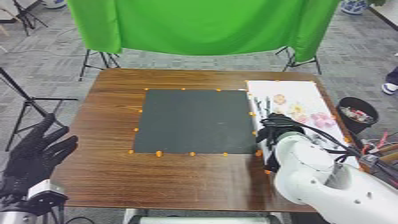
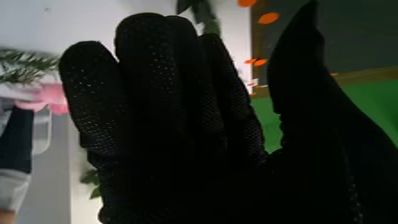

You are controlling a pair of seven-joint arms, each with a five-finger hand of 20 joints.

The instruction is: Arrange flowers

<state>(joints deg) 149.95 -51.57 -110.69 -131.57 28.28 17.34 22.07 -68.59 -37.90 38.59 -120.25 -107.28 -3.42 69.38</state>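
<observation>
My left hand (image 1: 35,155) is held at the table's left edge in the head view, its fingers straight and spread. At the right, my right hand (image 1: 280,125) hangs over the white board (image 1: 275,86), close to the flowers lying there. Pink blossoms (image 1: 322,120) lie just right of it, with pale flowers (image 1: 280,99) farther back and dark stems (image 1: 262,104) beside them. In the right wrist view, the right hand (image 2: 187,115) has straight fingers and its thumb apart, holding nothing. A pink flower (image 2: 51,97) and green foliage (image 2: 27,66) appear past it.
A dark grey mat (image 1: 195,120) edged with orange markers lies on the brown table (image 1: 187,185). Off the table's right side stands a black bin (image 1: 357,111). A green cloth (image 1: 204,25) hangs behind the table, and a tripod (image 1: 31,100) stands to the left.
</observation>
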